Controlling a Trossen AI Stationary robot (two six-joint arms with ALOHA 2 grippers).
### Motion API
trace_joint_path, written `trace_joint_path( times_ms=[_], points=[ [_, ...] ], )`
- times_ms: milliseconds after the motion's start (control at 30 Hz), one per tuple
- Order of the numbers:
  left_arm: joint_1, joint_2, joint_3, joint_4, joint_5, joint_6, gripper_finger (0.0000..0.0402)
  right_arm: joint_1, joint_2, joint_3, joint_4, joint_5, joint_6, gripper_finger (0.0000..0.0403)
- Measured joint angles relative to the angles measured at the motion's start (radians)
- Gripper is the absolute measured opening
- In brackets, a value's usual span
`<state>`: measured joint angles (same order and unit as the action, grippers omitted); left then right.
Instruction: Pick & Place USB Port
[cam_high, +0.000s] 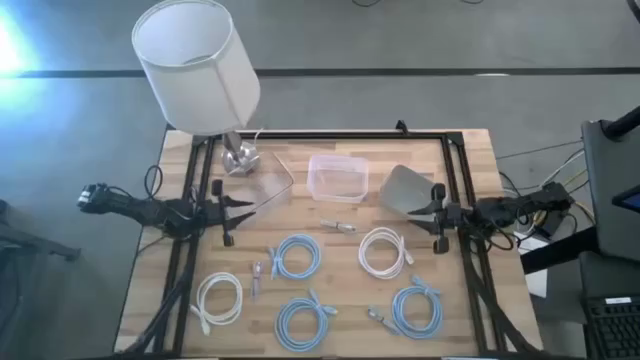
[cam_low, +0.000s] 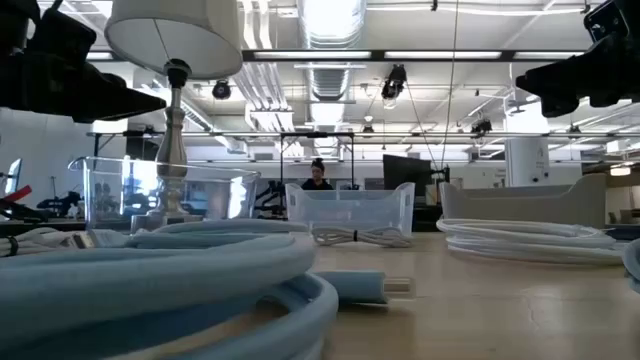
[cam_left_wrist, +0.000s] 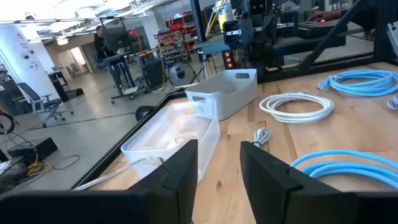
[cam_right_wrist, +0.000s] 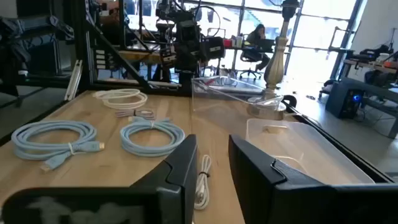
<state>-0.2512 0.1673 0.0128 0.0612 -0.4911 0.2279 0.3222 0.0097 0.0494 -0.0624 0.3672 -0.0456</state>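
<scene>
- My left tool (cam_high: 243, 204) sits at 9 o'clock on the bench (cam_high: 470, 310), fingers (cam_left_wrist: 180, 168) slightly parted, gripping nothing.
- My right tool (cam_high: 418, 211) waits at 3 o'clock, also slightly parted and empty.
- A small white USB cable (cam_high: 338, 226) lies mid-bench, just 6 o'clock of the clear bin (cam_high: 337, 178).
- The low view shows it right of the blue coil (cam_low: 150, 275).

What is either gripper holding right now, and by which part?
Nothing. The left gripper and right gripper both hang open and empty at the table's side edges, apart from the coiled cables.
</scene>
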Motion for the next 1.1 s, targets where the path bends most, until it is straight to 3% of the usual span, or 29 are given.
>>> trace_joint_path(
  times_ms=[367, 1100],
  points=[
    [0.0, 0.0, 0.0, 0.0, 0.0, 0.0, 0.0124, 0.0, 0.0, 0.0, 0.0, 0.0, 0.0, 0.0068],
    [0.0, 0.0, 0.0, 0.0, 0.0, 0.0, 0.0124, 0.0, 0.0, 0.0, 0.0, 0.0, 0.0, 0.0084]
  ],
)
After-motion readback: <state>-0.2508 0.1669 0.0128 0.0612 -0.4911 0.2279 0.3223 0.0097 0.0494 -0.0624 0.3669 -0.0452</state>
